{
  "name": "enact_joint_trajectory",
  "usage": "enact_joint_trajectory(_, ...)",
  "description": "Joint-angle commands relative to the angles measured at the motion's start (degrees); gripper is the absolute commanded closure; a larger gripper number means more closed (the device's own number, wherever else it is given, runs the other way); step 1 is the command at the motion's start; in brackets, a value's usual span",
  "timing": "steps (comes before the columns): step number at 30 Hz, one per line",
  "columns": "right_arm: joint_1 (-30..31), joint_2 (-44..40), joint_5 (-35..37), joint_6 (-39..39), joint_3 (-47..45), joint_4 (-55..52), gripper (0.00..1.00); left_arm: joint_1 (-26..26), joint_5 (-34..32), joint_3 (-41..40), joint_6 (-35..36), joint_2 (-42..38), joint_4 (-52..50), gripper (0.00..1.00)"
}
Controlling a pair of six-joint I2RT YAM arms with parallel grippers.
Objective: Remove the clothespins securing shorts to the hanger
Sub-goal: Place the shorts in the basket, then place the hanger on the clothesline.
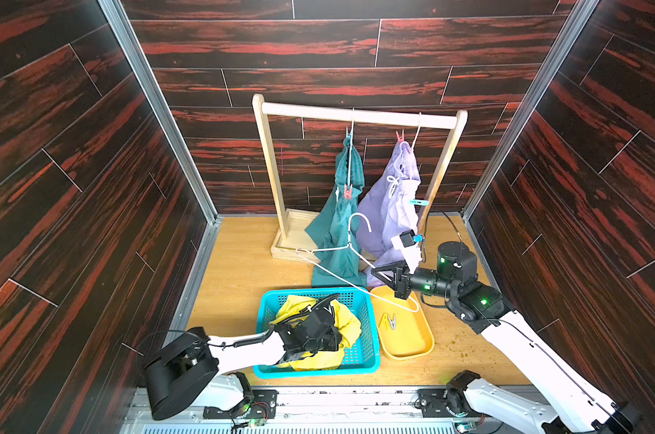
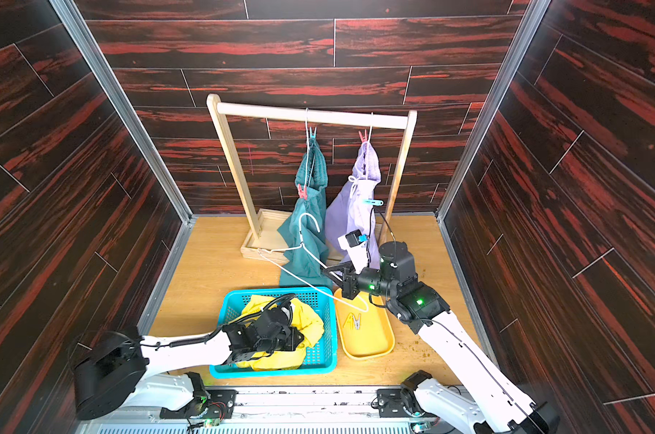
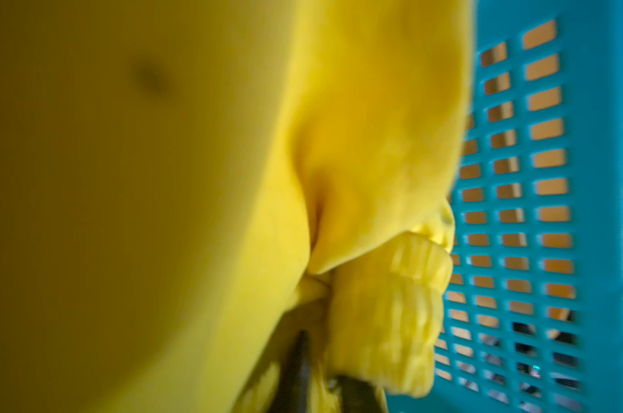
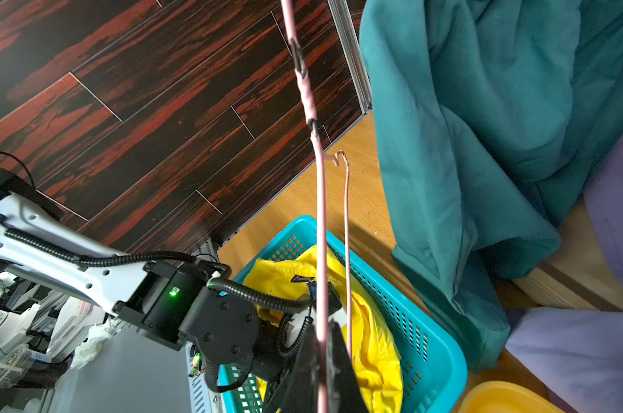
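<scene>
Top views overhead, wrist views close, both showing basket

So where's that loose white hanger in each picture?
Both top views: the white hanger sits slanted mid-picture, just above the blue basket.
Left wrist: not in it.
Right wrist: the hanger is a thin wire through the picture's middle.
Shared landmark: the blue basket, in all four.
</scene>
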Motion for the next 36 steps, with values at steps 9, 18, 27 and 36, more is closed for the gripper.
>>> enact_joint_trajectory(9, -1.4, 0.1, -1.5, -1.3, 2.4, 0.4, 1.00, -0.4, -9.6, 10.2, 18.0, -25.1, -24.2, 0.00)
enact_joint_trajectory(18, -2.3, 3.6, -6.6, -6.0, 7.5, -0.4, 1.00, -0.4, -18.8, 8.2, 26.5, -43.6, -21.1, 0.00)
enact_joint_trajectory(27, -5.5, 11.6, -19.2, -19.3, 17.4, -9.2, 1.00, -0.3, -31.2, 15.1, 42.8, -46.5, -17.4, 0.00)
enact_joint_trajectory(36, -12.5, 17.1, -30.1, -32.9, 25.5, -20.7, 1.00, 0.1, -32.1, 22.9, 56.9, -41.3, -15.4, 0.00)
